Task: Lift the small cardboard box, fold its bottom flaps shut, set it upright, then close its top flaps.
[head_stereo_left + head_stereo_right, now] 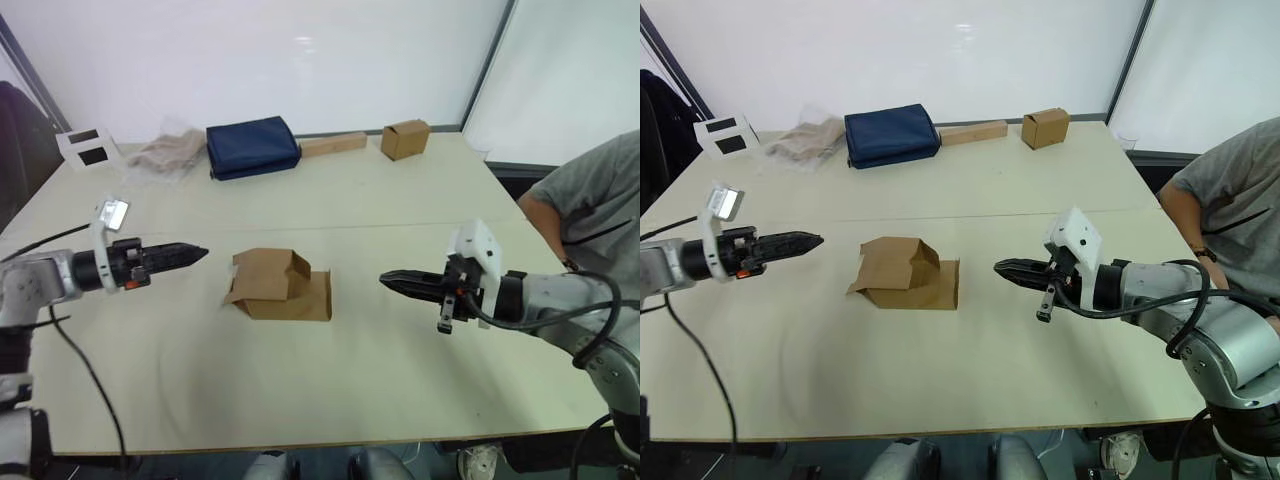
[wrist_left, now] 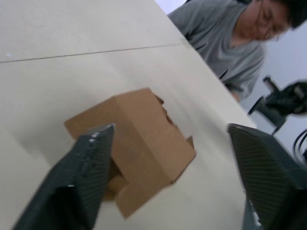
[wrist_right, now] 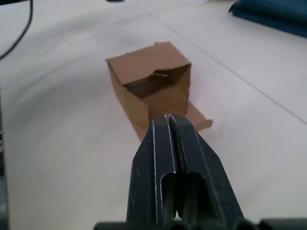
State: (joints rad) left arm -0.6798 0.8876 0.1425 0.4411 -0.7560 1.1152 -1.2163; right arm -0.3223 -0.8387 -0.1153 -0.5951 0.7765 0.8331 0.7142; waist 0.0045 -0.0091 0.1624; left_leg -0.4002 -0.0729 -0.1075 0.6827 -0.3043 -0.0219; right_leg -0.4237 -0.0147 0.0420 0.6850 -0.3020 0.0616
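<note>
The small cardboard box lies on its side in the middle of the table. Its flaps hang open at both ends. One flap lies flat on the table toward my right gripper, and I cannot tell which end is the bottom. My left gripper hovers a short way left of the box, open, its two fingers spread wide either side of the box in the left wrist view. My right gripper hovers to the right of the box, shut and empty, pointing at the box's open end.
At the table's far side lie a navy blue bag, a long cardboard strip, a smaller brown box, a crumpled plastic bag and a white card stand. A person in grey sits at the right edge.
</note>
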